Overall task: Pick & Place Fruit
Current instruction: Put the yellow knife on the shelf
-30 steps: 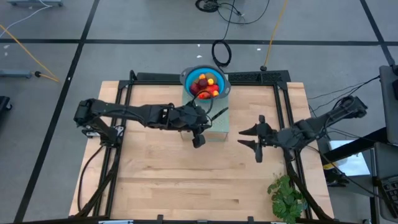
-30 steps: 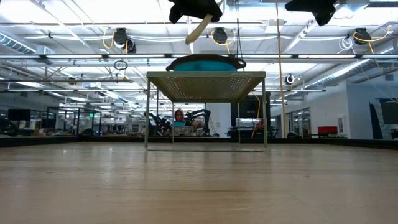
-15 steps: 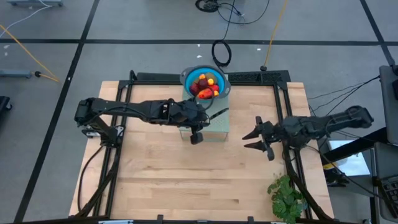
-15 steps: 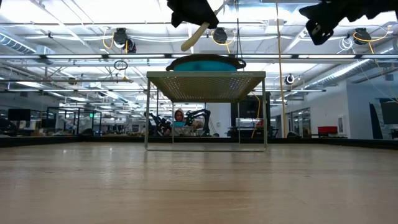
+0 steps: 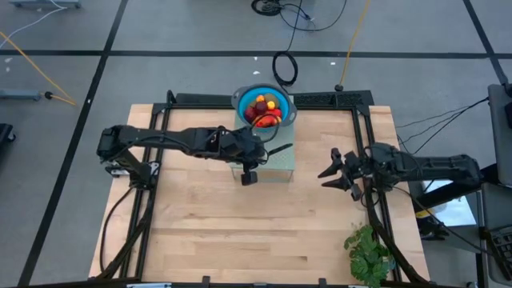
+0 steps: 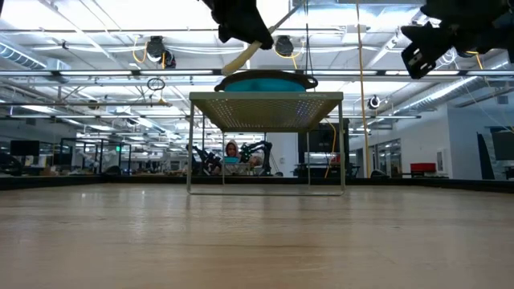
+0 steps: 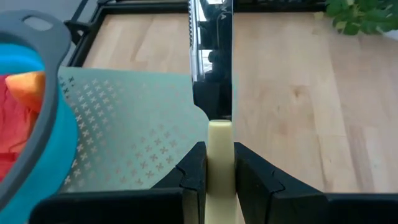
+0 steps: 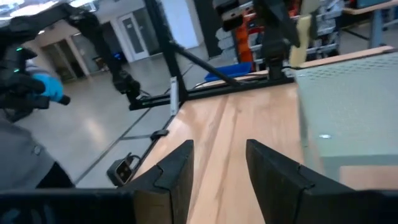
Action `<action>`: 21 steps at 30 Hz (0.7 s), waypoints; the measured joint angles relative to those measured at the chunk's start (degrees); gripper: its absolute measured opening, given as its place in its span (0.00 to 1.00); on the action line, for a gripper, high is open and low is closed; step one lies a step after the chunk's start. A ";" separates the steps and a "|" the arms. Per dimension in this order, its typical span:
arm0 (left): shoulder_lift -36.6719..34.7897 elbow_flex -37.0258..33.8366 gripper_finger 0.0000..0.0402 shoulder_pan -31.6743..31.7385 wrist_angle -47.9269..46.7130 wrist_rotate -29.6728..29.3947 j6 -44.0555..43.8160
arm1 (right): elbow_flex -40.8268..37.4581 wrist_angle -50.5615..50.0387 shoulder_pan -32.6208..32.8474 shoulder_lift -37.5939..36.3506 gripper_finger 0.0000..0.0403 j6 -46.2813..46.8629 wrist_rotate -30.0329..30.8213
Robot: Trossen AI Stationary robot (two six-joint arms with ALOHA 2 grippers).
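Both risks we see sit with the left gripper (image 7: 218, 163), clamped on the knife (image 7: 219, 158) above the perforated stand (image 7: 134, 134). A twist could drop it or clip the blue bowl (image 5: 264, 105) of fruit (image 5: 265, 110). Right gripper (image 5: 340, 171) hangs part-open, empty.

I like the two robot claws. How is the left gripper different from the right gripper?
The left gripper is shut on a knife; the right gripper is open and holds nothing. The left gripper hangs over the pale green rack by the blue bowl; the right gripper hangs over bare table. Both are dark with two fingers.
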 joint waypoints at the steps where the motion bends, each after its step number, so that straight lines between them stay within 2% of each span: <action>1: 0.00 0.09 0.15 0.30 -0.58 0.24 0.17 | -0.25 -0.58 -0.93 -0.51 0.34 0.27 -0.84; 10: 4.51 7.00 0.15 1.59 -10.51 0.38 7.18 | -1.05 -0.64 -5.57 -1.58 0.34 1.11 -1.12; 21: 15.00 22.34 0.15 3.36 -28.44 -1.22 13.68 | -1.06 -0.68 -5.81 -1.58 0.34 2.61 -1.14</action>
